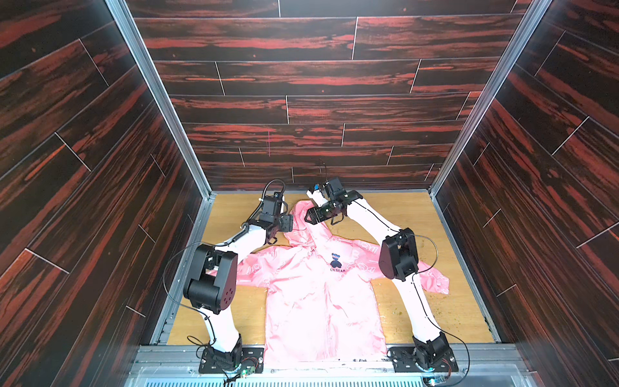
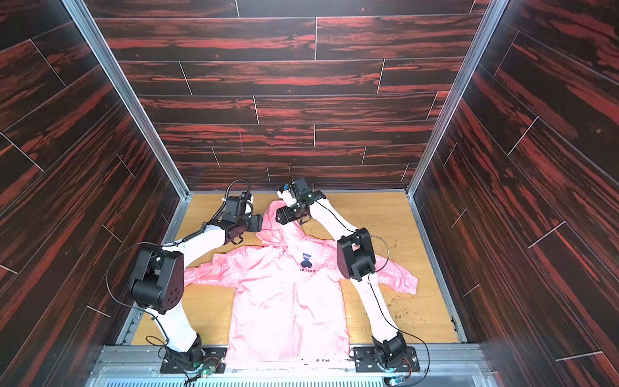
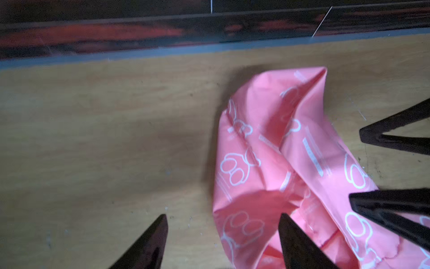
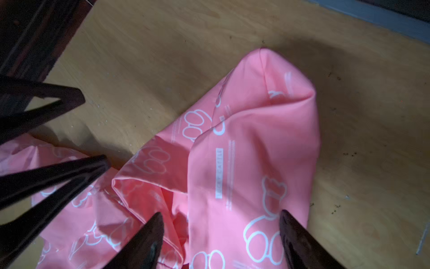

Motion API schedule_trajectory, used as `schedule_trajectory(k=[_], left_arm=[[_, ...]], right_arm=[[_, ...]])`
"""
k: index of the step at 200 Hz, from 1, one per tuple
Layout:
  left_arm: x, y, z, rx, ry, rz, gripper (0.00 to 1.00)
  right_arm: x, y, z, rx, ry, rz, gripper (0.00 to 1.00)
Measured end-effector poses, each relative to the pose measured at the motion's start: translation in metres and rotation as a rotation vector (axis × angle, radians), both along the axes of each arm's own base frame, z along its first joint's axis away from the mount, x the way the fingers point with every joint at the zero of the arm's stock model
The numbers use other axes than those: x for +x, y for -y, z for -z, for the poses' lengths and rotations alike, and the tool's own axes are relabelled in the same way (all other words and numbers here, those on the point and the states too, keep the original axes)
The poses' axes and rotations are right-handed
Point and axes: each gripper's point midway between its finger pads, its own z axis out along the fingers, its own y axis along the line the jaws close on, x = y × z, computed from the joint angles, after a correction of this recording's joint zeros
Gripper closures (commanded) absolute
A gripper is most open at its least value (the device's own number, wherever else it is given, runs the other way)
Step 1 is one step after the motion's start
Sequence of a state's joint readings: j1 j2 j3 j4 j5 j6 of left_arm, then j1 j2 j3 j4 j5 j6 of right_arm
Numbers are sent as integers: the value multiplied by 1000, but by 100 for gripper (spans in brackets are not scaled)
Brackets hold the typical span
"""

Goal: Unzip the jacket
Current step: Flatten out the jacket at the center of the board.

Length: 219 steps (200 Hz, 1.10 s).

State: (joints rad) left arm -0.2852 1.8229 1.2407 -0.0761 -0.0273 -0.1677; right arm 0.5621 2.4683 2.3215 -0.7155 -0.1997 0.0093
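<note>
Pink, glossy fabric fills the middle of the counter: the jacket lies flat and face up, hem at the near edge, sleeves spread left and right, hood crumpled at the far end, bear logo on the chest. The front looks zipped shut down its length, though the slider is too small to pick out in either top view. Both arms reach to the far end. The left end effector hovers at the hood's left edge with its jaws apart and nothing between them, 1 tip over bare wood and 1 over fabric. The right end effector hangs over the hood's right side, jaws likewise apart and empty. I judge the unzipping itself not yet begun, so the next move calls for a hold near the collar and another on the slider. The main hazard is closing on loose hood cloth instead: this slick material would slide or bunch, and the zipper would stay shut. If the collar is not pinned, a pull on the slider would probably drag the whole light jacket toward the near edge. With the 2 end effectors so near each other, their tips could also clash.
</note>
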Motion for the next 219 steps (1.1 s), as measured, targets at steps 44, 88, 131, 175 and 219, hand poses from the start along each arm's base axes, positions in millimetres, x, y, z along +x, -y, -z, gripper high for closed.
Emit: schedule_trajectory(k=[44,88,131,175,219], left_arm=[[-11,1,15,-54,-60,-39,36],[-12,3,17,-113,-81,-77,51],[-14,6,24,-163,-104,-107,55],[-21,7,40,-199,-143,-129,60],[-21,9,43,-229,-146,-143,65]], right_arm=[[11,1,-6,-76,59,51,27],[17,-8,5,-127,79,99,29],[16,-11,3,-107,51,165,21],[21,-13,13,-127,65,234,19],[13,-38,45,-161,91,237,21]])
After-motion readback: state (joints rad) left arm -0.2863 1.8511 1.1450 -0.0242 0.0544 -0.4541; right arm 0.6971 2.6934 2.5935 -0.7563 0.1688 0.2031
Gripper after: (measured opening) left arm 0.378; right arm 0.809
